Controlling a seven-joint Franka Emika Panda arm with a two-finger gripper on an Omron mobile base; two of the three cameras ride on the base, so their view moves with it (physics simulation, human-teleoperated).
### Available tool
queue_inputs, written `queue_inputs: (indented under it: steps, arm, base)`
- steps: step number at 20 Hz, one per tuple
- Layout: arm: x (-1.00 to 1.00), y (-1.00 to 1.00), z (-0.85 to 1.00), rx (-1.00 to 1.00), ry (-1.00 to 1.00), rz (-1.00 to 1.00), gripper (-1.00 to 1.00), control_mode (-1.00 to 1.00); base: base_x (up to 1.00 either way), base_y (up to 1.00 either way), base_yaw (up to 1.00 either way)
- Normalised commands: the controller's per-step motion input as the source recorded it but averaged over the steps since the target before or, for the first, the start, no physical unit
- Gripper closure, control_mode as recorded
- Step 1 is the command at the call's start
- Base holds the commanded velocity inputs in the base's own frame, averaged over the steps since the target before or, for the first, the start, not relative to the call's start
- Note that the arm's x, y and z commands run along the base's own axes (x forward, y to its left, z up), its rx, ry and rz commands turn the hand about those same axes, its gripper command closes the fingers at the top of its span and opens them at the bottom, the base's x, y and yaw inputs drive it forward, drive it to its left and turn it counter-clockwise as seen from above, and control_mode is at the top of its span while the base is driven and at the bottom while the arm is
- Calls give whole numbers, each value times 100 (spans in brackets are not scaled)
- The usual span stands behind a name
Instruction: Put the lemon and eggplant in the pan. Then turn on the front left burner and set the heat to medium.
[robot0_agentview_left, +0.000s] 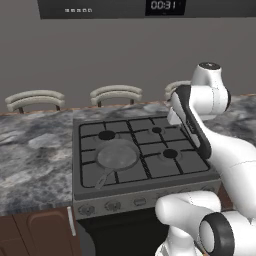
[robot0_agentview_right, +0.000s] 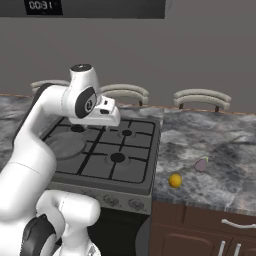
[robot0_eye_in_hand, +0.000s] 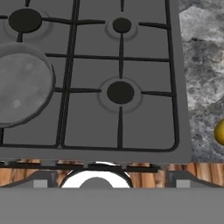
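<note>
The grey pan (robot0_agentview_left: 117, 155) sits on the stove's front left, covering the front left burner; it also shows as the pan (robot0_agentview_right: 65, 146) and the pan (robot0_eye_in_hand: 19, 87), with nothing in it. On the counter right of the stove lie the lemon (robot0_agentview_right: 175, 180), cut by the edge in the hand view (robot0_eye_in_hand: 220, 131), and behind it the pale purple eggplant (robot0_agentview_right: 201, 164). My gripper (robot0_agentview_right: 106, 120) hangs above the middle of the stove, apart from all of them. Its fingertips (robot0_eye_in_hand: 41, 180) stand wide apart, open and holding nothing.
Three bare dark burners (robot0_eye_in_hand: 120, 92) lie under black grates. Stove knobs (robot0_agentview_left: 112, 205) line the front panel. Marbled counter (robot0_agentview_left: 35, 155) runs on both sides, with chair backs (robot0_agentview_right: 202, 97) beyond it. Wooden cabinet fronts (robot0_agentview_right: 200, 232) are below.
</note>
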Motion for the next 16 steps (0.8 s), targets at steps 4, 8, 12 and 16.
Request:
queue_inputs:
  steps: [4, 8, 12, 16]
  arm:
    - [-14, -40, -21, 0, 0, 0, -100, -100]
    - [-7, -37, -18, 0, 0, -1, -100, -100]
    - [-3, -37, -14, 0, 0, -1, -100, -100]
    - [-2, -37, -13, 0, 0, -1, -100, -100]
  base:
    - [0, 0, 0]
    - [0, 0, 0]
    - [0, 0, 0]
    - [0, 0, 0]
